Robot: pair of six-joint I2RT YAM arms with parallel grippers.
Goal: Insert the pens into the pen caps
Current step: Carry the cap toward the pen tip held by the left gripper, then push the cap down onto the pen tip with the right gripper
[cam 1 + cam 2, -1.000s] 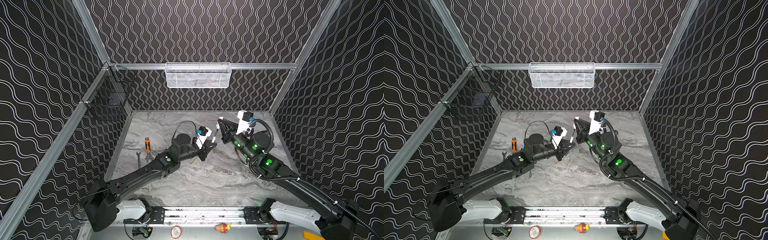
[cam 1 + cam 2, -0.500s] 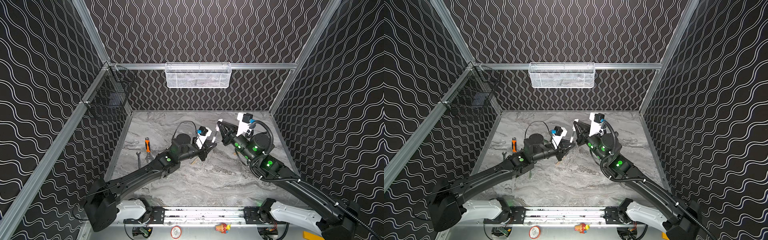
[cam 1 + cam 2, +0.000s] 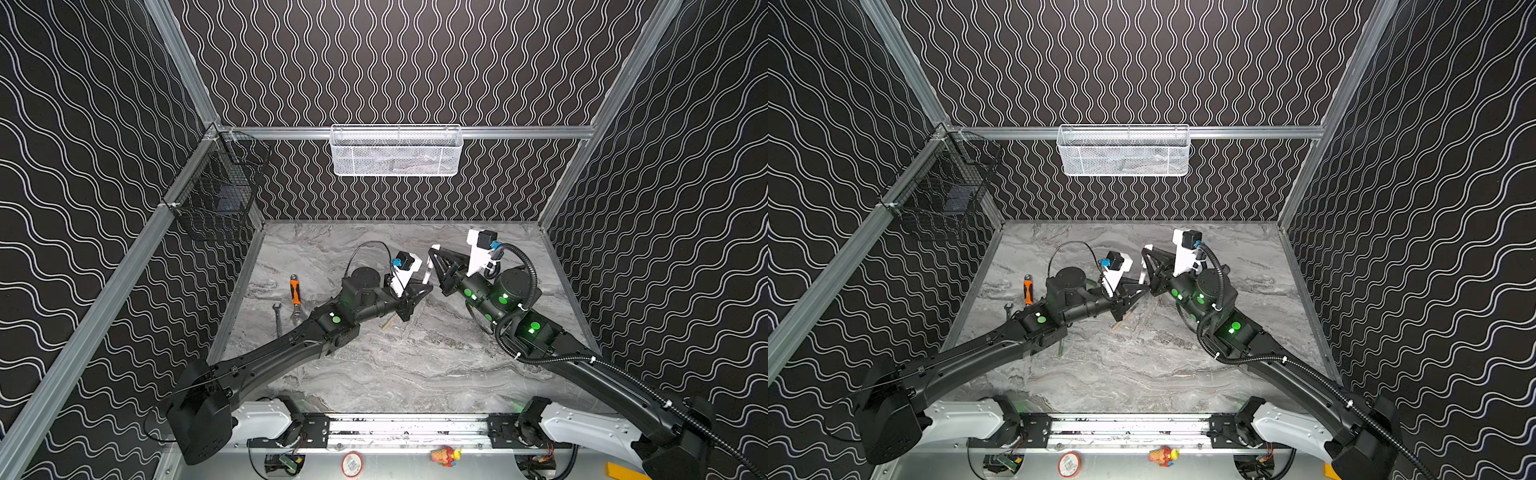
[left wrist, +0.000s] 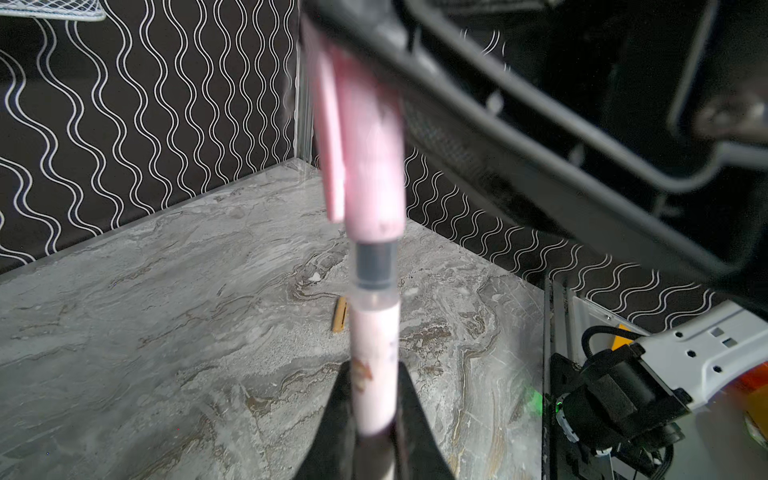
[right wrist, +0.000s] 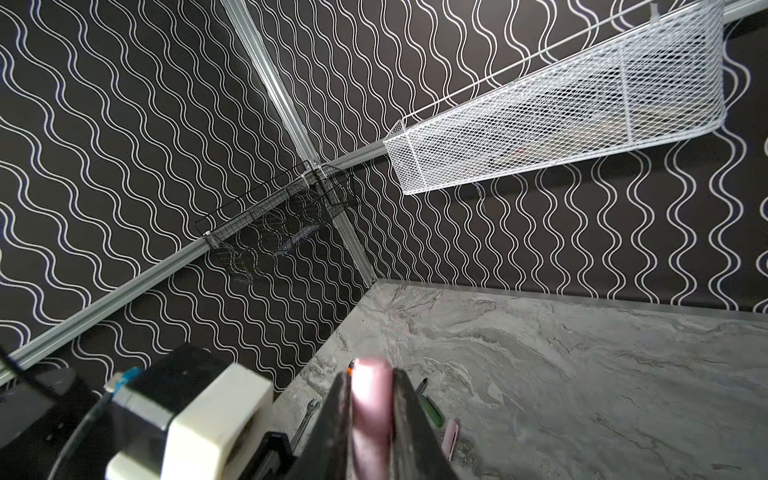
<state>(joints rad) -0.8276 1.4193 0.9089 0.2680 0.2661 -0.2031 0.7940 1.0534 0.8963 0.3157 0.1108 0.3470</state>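
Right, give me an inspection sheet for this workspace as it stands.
Surface: grey marble tabletop, no spills seen.
Job's things: pink pen held off the table, pink cap part-way on, dark collar exposed; green pen, second pink piece and short tan piece lie on the table.
Clutter: orange-handled tool and small spanner near the left edge.
Grippers: left pincer shut on the pink pen; right pincer easing open around the pink cap.
Cables: corrugated conduit along the right arm, thin cable loop at the left wrist.
Surroundings: white mesh basket on the back rail, black wire basket in the left corner.
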